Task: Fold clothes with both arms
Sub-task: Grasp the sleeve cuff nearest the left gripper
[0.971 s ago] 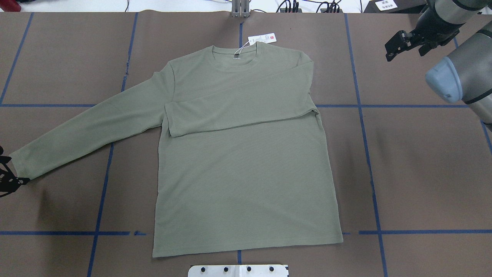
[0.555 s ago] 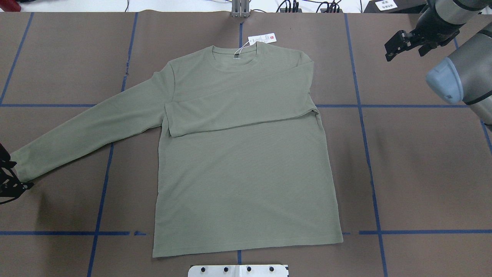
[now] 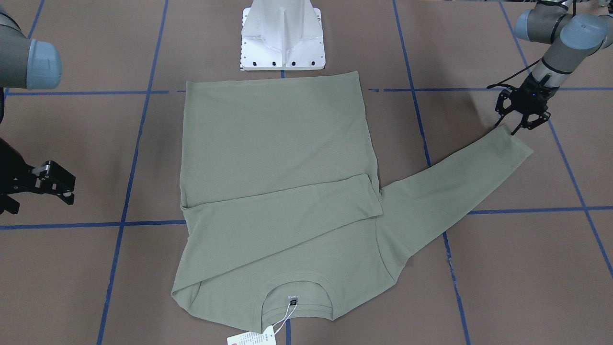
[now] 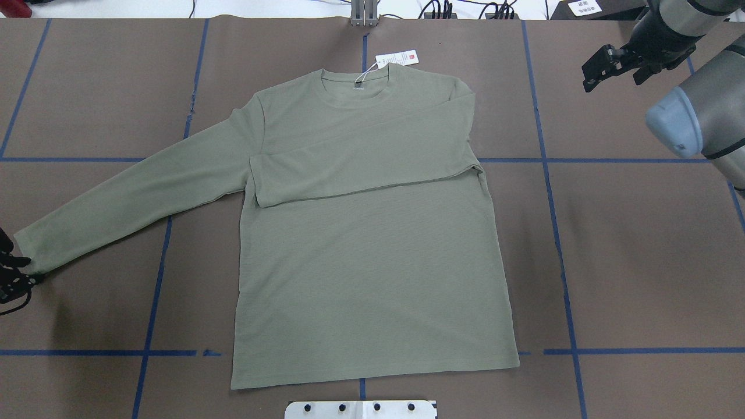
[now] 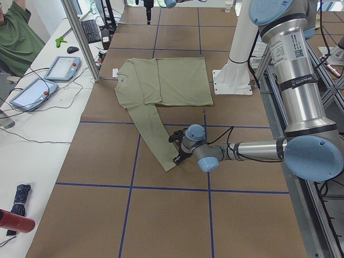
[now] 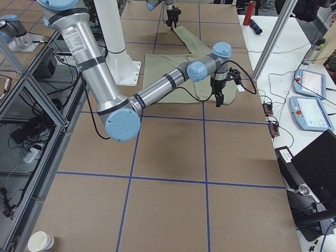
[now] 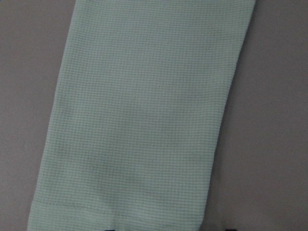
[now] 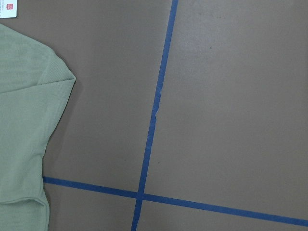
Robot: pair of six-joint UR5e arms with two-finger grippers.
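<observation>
Sage-green shirt lies flat on your counter, one sleeve folded across its chest, and you'll see the left gripper with fingers closing at its outstretched cuff, the right gripper spread wide, well off its opposite shoulder.

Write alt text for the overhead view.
A sage-green long-sleeved shirt lies flat on a brown table with blue tape lines, one sleeve folded across its chest. The other sleeve stretches to the view's left edge, where the left gripper sits at its cuff; the right gripper hangs clear at upper right.
</observation>
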